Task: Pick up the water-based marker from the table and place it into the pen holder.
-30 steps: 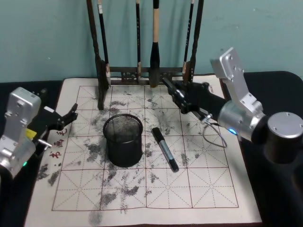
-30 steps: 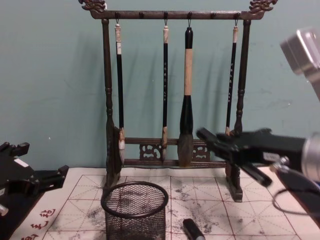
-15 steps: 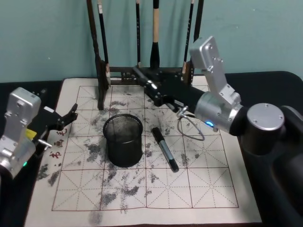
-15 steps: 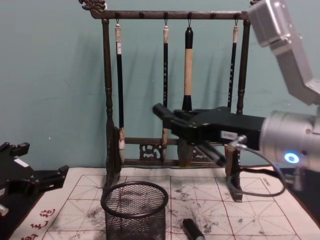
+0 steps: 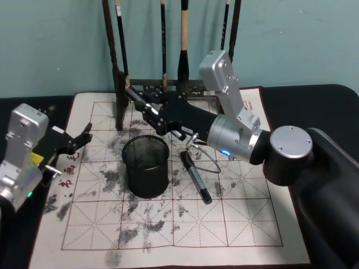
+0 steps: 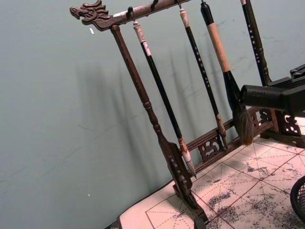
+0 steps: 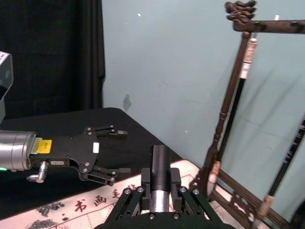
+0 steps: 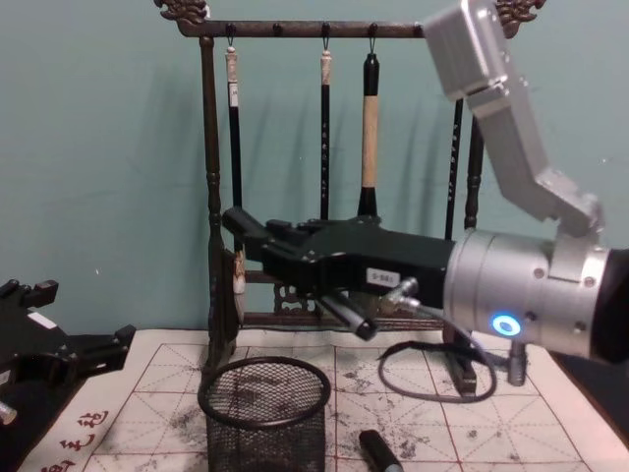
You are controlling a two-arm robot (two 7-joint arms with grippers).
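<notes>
Right gripper (image 5: 156,114): closed on a marker, held above holder (image 5: 146,165) | another marker (image 5: 195,176): laid flat on table (image 5: 252,224), just right of holder | left gripper (image 5: 84,136): spread, parked at table's left edge.

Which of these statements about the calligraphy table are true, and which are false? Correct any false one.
1. A marker lies on the mat, outside the pen holder. True.
2. The right gripper holds another marker. True: it holds one and is raised near the brush rack.
3. The left gripper sits at the mat's left edge, fingers open. True.
4. The pen holder lies tipped over. False: it stands upright.
</notes>
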